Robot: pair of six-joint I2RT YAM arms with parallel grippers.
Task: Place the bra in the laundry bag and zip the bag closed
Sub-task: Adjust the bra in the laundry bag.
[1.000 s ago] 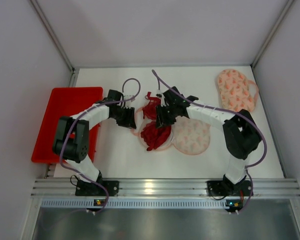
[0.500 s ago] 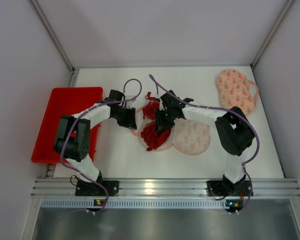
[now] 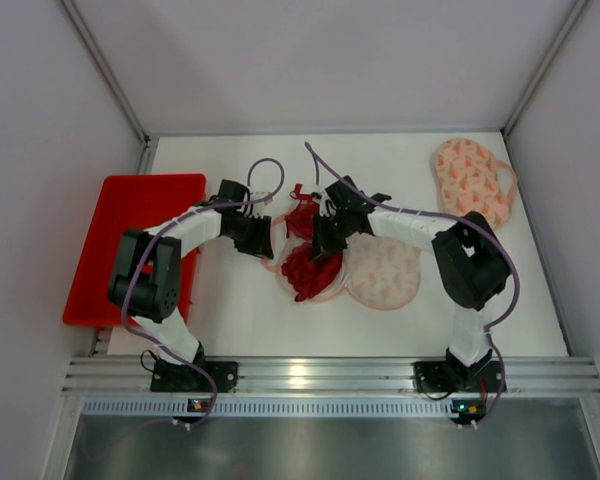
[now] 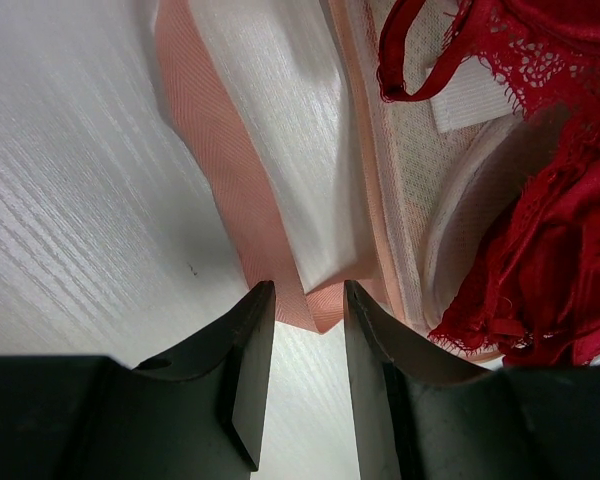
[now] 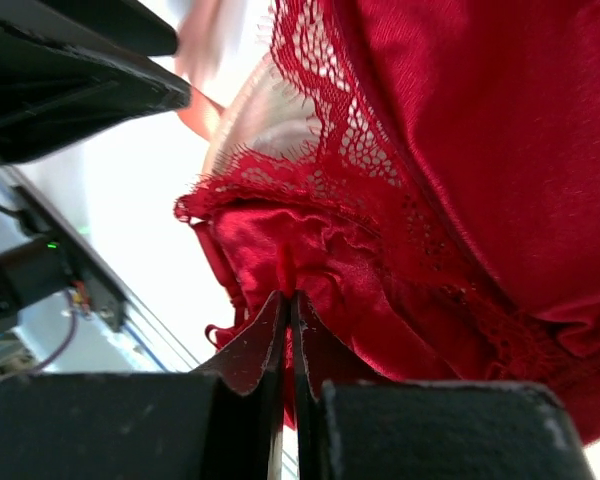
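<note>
The red lace bra lies bunched on the open half of the round peach patterned laundry bag at mid-table. My right gripper sits over the bra's top; in the right wrist view the gripper is shut, with a fold of the red bra pinched between its jaws. My left gripper is at the bag's left edge. In the left wrist view the gripper stands open, with the bag's peach trim reaching between its tips and the bra to the right.
A red tray lies at the left table edge beside the left arm. A second peach patterned bag rests at the back right. White walls enclose the table on three sides.
The right gripper's jaws have closed on the bra's fabric and its arm has shifted slightly left. The left arm has stayed where it was.
</note>
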